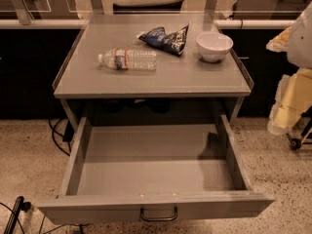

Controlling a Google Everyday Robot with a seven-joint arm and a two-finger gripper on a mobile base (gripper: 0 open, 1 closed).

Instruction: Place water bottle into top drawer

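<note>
The water bottle (129, 59) lies on its side on the grey table top, cap pointing left, left of centre. The top drawer (97, 211) is pulled fully out below the table top, and its inside holds nothing. Its dark bar handle (159, 214) is at the centre of the front panel. My arm comes in at the right edge, and the gripper (279, 123) hangs well above table-top height off the table's right side, well away from the bottle and holding nothing I can see.
A dark blue snack bag (165, 38) lies behind the bottle, and a white bowl (214, 46) stands at the back right of the table top (195, 79). Cables (58, 130) run over the speckled floor at the left. A glass partition stands behind the table.
</note>
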